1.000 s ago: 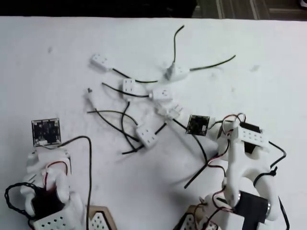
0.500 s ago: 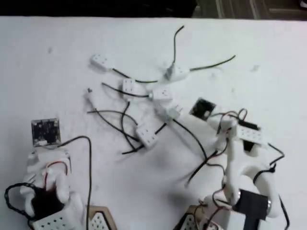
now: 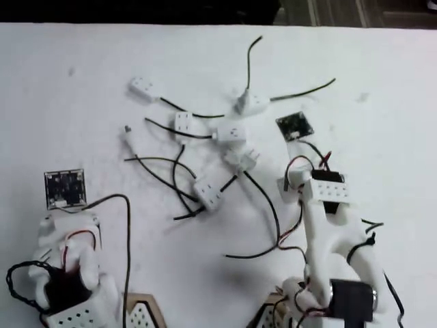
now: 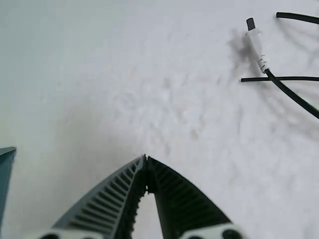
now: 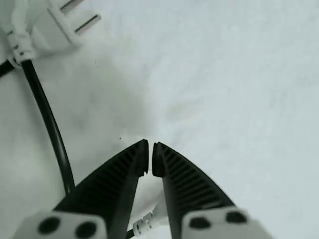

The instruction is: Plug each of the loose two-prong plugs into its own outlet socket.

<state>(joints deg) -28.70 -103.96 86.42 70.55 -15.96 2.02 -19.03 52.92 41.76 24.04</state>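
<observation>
White table (image 3: 82, 61) holds tangled outlet sockets (image 3: 232, 132) and loose two-prong plugs (image 3: 240, 158) at mid-frame. Right gripper (image 5: 150, 159), jaws pressed together on nothing, sits near one plug's cord (image 5: 51, 134) and may snag it, dragging neighbours; left gripper (image 4: 146, 172), likewise closed, sits lower left.

You're at what looks like a robotics lab or hobby workbench, not a home. A table (image 3: 382, 75) under a plain white covering carries two white plastic arms, one on the left (image 3: 68, 266) and one on the right (image 3: 334, 239), each with red and black wiring (image 3: 298, 225) looped outside its shell and a small bare circuit board (image 3: 65, 187) at its end. White socket blocks (image 3: 231, 132) and plugs (image 3: 240, 158) on short, cut-off black cords lie scattered. Dark floor (image 3: 136, 10) shows beyond the far edge.
</observation>
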